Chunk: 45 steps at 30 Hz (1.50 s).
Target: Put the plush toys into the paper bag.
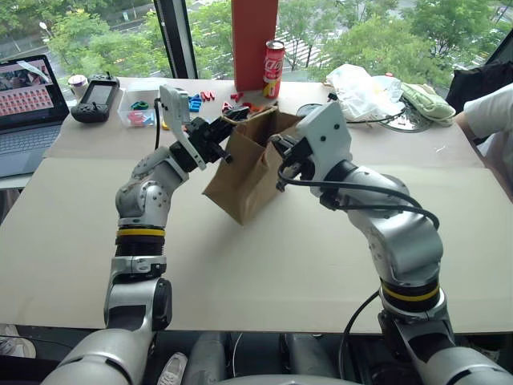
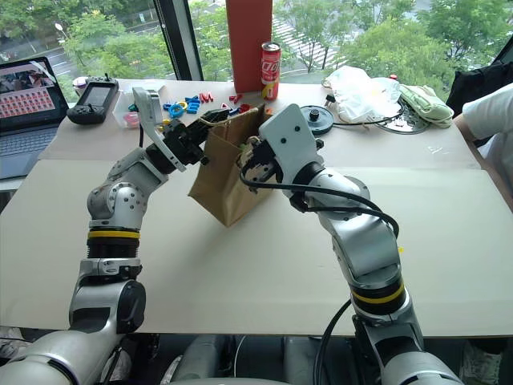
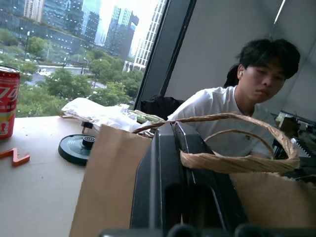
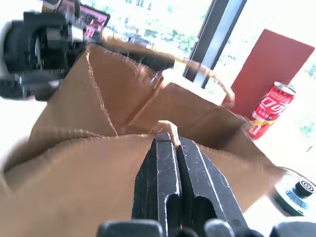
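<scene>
Above the bench (image 1: 264,265) we hold the paper bag (image 1: 248,180) tilted between both grippers. Left gripper (image 1: 227,136) jaws clamp its twine handle (image 3: 237,160); right gripper (image 1: 282,160) jaws pinch the near rim.

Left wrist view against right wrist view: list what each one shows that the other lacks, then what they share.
Left wrist view: a person in a white shirt behind the paper bag, a white plastic bag, an orange plastic letter, and the left gripper shut on the bag's twine handle.

Right wrist view: the red board at the window, a laptop screen, the bag's open inside, and the right gripper shut on the bag's rim.

Both: the paper bag, the red can and the black round disc.
</scene>
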Available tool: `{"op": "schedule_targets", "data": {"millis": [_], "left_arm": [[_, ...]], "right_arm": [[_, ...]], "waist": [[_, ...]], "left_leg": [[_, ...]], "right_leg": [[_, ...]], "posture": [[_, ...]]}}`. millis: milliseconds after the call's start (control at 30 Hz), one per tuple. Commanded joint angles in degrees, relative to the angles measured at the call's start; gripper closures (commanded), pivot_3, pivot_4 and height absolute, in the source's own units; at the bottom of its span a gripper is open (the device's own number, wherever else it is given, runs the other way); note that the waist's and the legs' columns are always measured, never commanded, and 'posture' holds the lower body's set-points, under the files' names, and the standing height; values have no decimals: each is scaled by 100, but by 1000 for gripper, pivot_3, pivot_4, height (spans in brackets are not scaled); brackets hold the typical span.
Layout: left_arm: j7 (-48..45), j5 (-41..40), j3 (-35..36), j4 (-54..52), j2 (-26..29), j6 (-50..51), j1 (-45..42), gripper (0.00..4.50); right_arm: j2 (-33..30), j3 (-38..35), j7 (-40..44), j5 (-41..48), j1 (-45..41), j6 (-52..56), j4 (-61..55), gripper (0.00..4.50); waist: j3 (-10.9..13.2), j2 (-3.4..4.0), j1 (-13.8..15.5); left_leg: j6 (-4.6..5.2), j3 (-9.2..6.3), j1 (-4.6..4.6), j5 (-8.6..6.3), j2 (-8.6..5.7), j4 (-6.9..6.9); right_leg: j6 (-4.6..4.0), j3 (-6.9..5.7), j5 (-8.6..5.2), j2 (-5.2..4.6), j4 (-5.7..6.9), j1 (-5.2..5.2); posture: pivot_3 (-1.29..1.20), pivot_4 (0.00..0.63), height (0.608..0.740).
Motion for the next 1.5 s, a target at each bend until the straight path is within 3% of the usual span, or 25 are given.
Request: {"op": "schedule_targets", "data": {"millis": [33, 367, 400, 500, 800, 833, 1033, 1233, 1367, 1500], "left_arm": [[5, 17, -174, -350, 42, 40, 274, 4500], [-438, 354, -437, 59, 454, -206, 311, 4500], [-480, 330, -441, 63, 474, -164, 300, 4500], [-562, 181, -396, 48, 512, 16, 250, 3751], [-887, -366, -132, -98, 814, 622, 188, 447], [-896, -390, -107, -123, 869, 657, 196, 109], [-832, -689, 223, -293, 1190, 999, 360, 50], [-826, -642, 245, -512, 1452, 1034, 832, 50], [-850, -611, 290, -508, 1586, 1016, 1202, 0], [-958, -401, 99, -626, 1686, 797, 1444, 0]], "right_arm": [[-119, 175, -23, -127, 83, 100, 19, 4445], [-198, 227, -7, -127, 172, 339, 141, 4445], [-157, 181, -30, -114, 161, 332, 153, 4165], [-61, 57, -75, -79, 131, 285, 168, 3317], [221, -766, 240, 637, 68, 188, -166, 156], [227, -922, 274, 748, 38, 203, -205, 0], [10, -2046, 818, 1912, -11, 720, -533, 0], [-657, -2878, 1343, 3098, -9, 1312, -590, 0], [-952, -3000, 1513, 3643, 149, 1349, -679, 1046], [-1010, -3010, 1595, 4164, 341, 1262, -742, 2474]], "waist": [[0, 0, 2], [0, 0, 6], [0, 0, 5], [0, 0, 4], [0, 0, 5], [0, 0, 5], [0, 0, 6], [1, 0, 4], [1, 0, -10], [1, 0, 5]], "left_leg": [[0, 0, -1, 0, -1, 0], [-7, 0, 4, 5, -5, 0], [-7, 1, 4, 5, -4, 0], [-7, 0, 3, 5, -4, 0], [-7, -1, 2, 5, -3, -1], [-7, -2, 3, 5, -3, -1], [-7, -2, 2, 5, 2, -3], [-6, -2, 5, 4, 5, -8], [-6, -1, 7, 4, 9, -9], [-6, -1, 6, 4, 10, -9]], "right_leg": [[0, -1, 0, 2, -1, 0], [-1, -1, 0, 5, -18, -2], [-1, -1, 0, 5, -19, -3], [-1, -1, 0, 5, -19, -4], [0, -2, 0, 5, -19, -3], [0, -2, 0, 5, -19, -3], [-1, -2, 0, 4, -20, -3], [-1, -2, 0, 1, -24, 0], [-2, -1, -1, 4, -26, -1], [-2, 0, -1, 4, -29, -1]], "posture": [[0, 150, 739], [0, 150, 739], [0, 150, 739], [0, 150, 739], [0, 150, 739], [0, 150, 739], [0, 150, 739], [0, 150, 739], [0, 150, 739], [0, 150, 739]]}}
